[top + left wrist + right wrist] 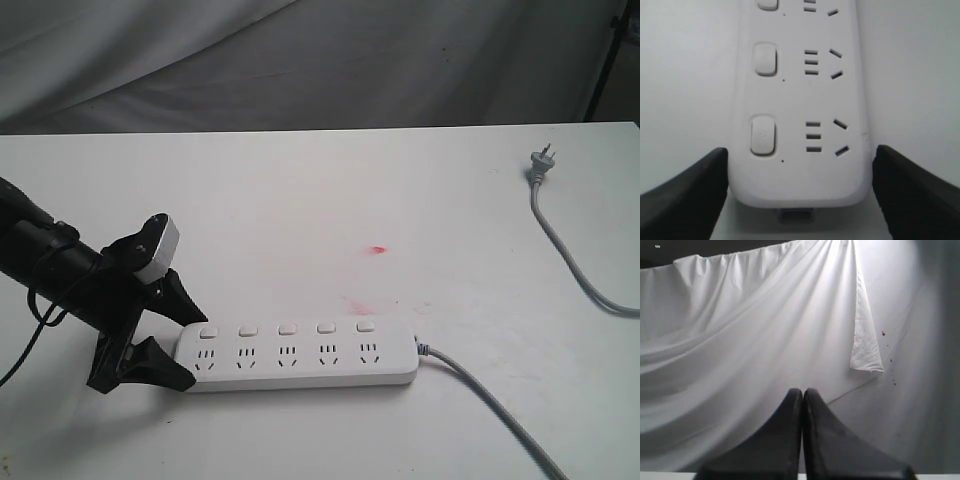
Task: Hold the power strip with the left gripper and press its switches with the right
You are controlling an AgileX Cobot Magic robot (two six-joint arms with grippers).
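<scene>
The long white power strip (300,368) lies flat near the table's front, its grey cable (480,395) leaving from its right end. Its switches (286,328) run in a row above the sockets; two full ones (763,135) show in the left wrist view. My left gripper (198,350) straddles the strip's left end, one black finger against each long side (800,165), shut on the power strip (800,100). My right gripper (803,391) is out of the exterior view. Its fingers are pressed together, empty, pointing at the white cloth.
The cable runs off the front edge, comes back at the right and ends in a grey plug (541,160) at the back right. Red marks (378,249) stain the white table (300,190). A draped white cloth (300,60) hangs behind the table.
</scene>
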